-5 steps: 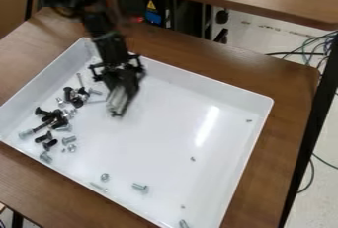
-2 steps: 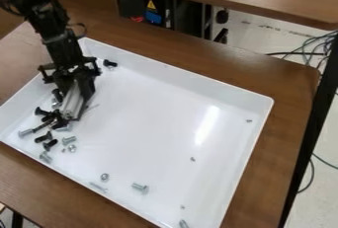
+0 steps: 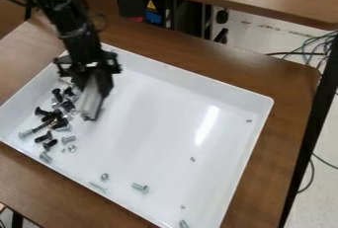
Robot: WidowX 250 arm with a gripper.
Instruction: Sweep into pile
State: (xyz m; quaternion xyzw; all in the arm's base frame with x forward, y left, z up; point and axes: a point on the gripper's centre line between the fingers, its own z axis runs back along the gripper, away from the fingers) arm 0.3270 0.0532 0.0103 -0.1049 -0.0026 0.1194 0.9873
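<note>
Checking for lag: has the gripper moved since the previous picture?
Yes, the gripper has moved rightward in view, away from the tray's left wall.

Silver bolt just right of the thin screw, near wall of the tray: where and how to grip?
Once the jaws are free, I'd take the bolt mid-shank from above, closing across its length. It lies on its side, wider head toward lower right, with nothing touching it.

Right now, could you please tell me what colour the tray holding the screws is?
The tray is white, seen best in the camera view.
</note>
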